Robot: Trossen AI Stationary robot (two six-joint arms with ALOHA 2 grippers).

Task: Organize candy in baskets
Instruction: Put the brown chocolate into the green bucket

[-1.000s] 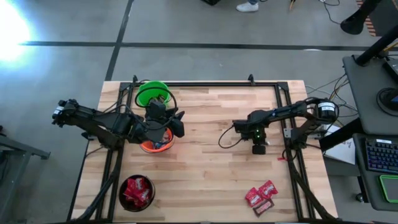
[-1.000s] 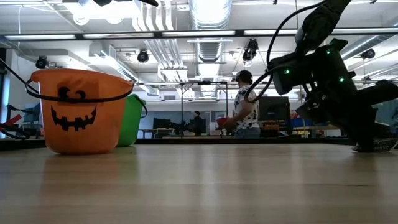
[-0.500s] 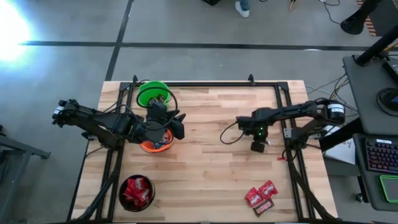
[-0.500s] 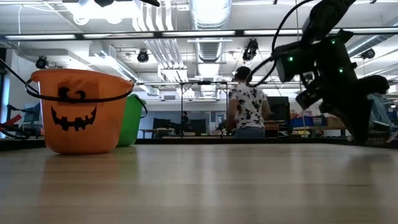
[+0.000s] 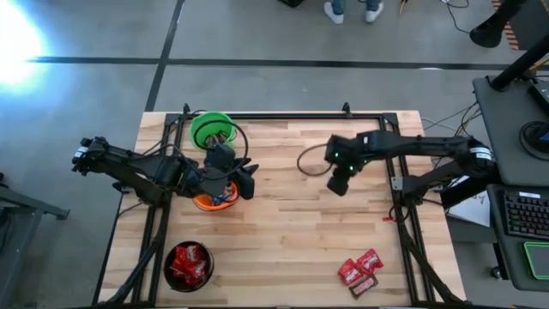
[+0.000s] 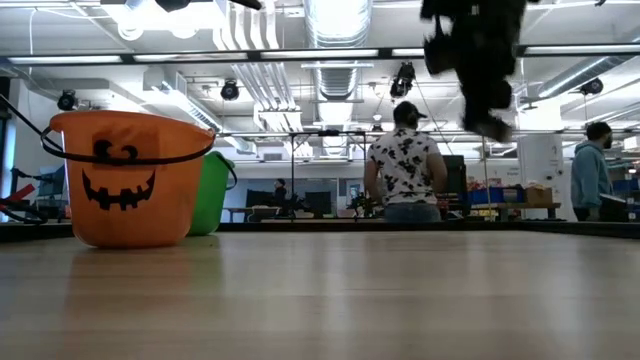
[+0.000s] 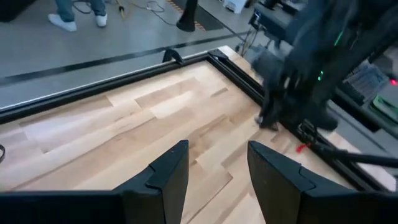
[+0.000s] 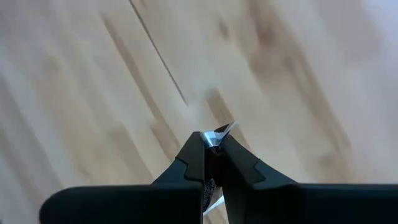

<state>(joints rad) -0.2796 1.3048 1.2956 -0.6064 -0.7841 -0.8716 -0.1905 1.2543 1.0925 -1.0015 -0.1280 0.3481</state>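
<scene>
Right now the light wooden slatted bench (image 5: 283, 240) carries all three buckets on its left half. Right arm has swung inward and up over the last second: it was low near the right edge, now the right gripper (image 5: 337, 183) hangs above the bench's middle, lifted well clear in the low view (image 6: 487, 95). Its fingers are pressed together on a small sweet with a dark, silver-edged wrapper (image 8: 214, 144), seen only from the right wrist. Judgement: a pick is done and the carry toward the buckets is under way; which bucket it is bound for cannot be told.

Left arm has barely moved. The left gripper (image 5: 241, 178) hovers just beside the orange plastic pumpkin-face bucket (image 5: 214, 198), fingers (image 7: 166, 175) spread with nothing between them.

Containers:
- Black round bucket (image 5: 169, 279), near-left corner: piled with red-wrapped sweets (image 5: 189, 262).
- Orange bucket: mostly hidden under the left arm; contents cannot be told.
- Bright green plastic bucket (image 5: 206, 129), far-left, just behind the orange one: a few small dark items inside, with the handle across it.

Remaining loose: a small cluster of red and dark-wrapped sweets (image 5: 360, 268) at the near-right corner, well apart from every bucket. So sorting is partly done.
</scene>
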